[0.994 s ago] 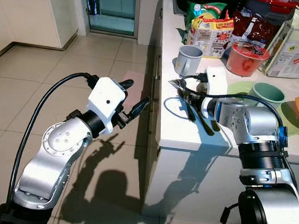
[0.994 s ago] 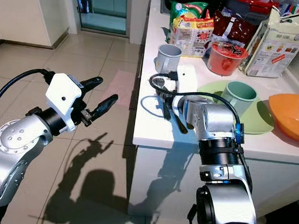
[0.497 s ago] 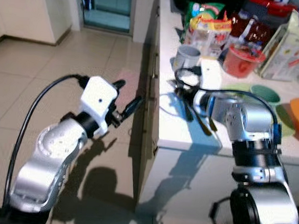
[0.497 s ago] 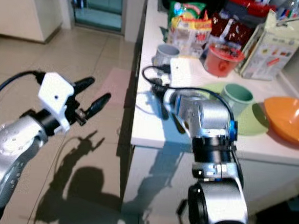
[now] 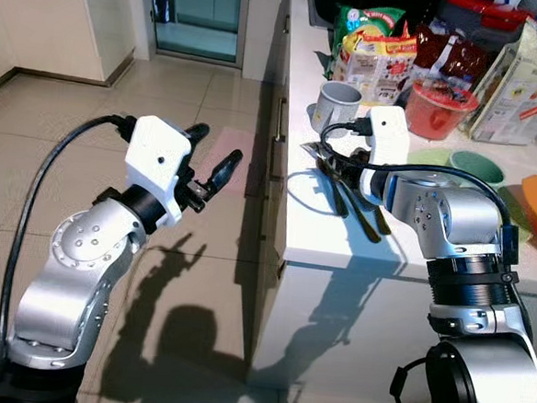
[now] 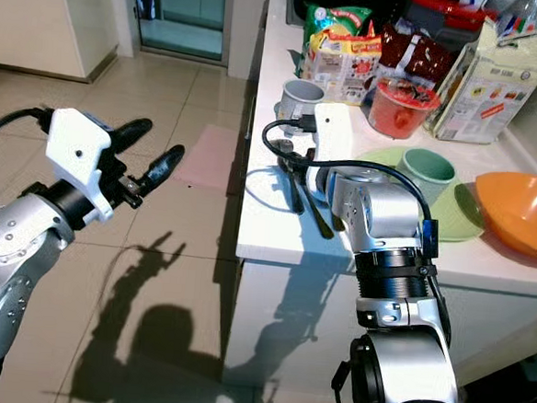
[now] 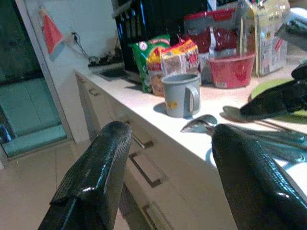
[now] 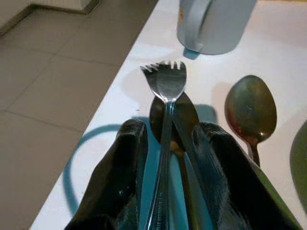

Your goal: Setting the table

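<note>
Steel fork sits clamped in the right tool; the left tool, fingers apart, has drifted leftward.

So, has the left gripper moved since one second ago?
Yes. The left gripper has drawn back to the robot's left, away from the counter edge; the gap to the grey mug is wider.

Left claw agape, right claw clamped.
</note>
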`<state>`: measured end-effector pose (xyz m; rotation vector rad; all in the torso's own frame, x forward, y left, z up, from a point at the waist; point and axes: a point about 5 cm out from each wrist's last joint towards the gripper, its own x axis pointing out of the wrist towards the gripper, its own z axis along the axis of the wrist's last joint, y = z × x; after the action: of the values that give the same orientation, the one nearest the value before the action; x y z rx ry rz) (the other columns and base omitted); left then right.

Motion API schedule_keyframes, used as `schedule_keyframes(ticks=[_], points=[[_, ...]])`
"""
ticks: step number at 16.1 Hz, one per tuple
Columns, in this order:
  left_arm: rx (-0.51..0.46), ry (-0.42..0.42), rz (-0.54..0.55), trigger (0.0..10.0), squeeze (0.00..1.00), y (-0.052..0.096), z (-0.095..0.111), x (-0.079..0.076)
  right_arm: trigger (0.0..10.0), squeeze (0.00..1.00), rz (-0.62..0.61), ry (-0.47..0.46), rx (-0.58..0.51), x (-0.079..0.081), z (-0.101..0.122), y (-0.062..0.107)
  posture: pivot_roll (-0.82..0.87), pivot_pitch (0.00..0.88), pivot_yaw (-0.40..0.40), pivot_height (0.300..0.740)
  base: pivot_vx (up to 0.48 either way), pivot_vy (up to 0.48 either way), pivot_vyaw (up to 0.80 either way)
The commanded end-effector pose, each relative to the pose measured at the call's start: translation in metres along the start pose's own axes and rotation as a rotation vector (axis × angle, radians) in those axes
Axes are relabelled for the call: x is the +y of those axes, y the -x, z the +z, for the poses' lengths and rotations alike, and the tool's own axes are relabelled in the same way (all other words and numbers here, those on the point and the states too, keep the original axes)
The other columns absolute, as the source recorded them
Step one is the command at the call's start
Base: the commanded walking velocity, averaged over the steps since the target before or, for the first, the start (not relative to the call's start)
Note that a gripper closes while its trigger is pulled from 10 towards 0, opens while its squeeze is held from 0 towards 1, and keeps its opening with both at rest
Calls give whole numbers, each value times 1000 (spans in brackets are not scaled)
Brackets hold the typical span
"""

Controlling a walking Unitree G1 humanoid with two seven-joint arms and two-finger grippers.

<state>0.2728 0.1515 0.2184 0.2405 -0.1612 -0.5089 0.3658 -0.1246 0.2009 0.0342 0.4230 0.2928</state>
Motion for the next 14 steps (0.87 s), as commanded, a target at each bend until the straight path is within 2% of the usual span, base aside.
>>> schedule_keyframes(ticks=[1,3,6,7,8,14], points=[[-10,-1,-21,10000,0,-5,5,-2,10000,1000,-5,-35,-35,-4,6,6,13,0,-57,740,0,0,0],[-14,-4,-26,10000,0,-6,7,-1,10000,1000,10,-32,-18,-4,3,6,19,0,-63,740,0,0,0],[-12,-11,-41,10000,0,-6,7,-3,10000,1000,14,-20,-23,-4,9,1,31,0,-66,740,0,0,0],[-13,-12,-44,10000,0,-8,8,-4,10000,973,-3,9,3,-6,9,-3,39,0,-67,740,0,0,0],[-15,-14,-58,10000,0,-10,9,-6,10000,0,-18,24,35,-9,5,-9,42,0,-67,740,0,0,0],[-10,-15,-76,10000,0,-11,9,-9,10000,0,-4,-1,124,-15,-16,-23,46,0,-70,740,0,0,0]])
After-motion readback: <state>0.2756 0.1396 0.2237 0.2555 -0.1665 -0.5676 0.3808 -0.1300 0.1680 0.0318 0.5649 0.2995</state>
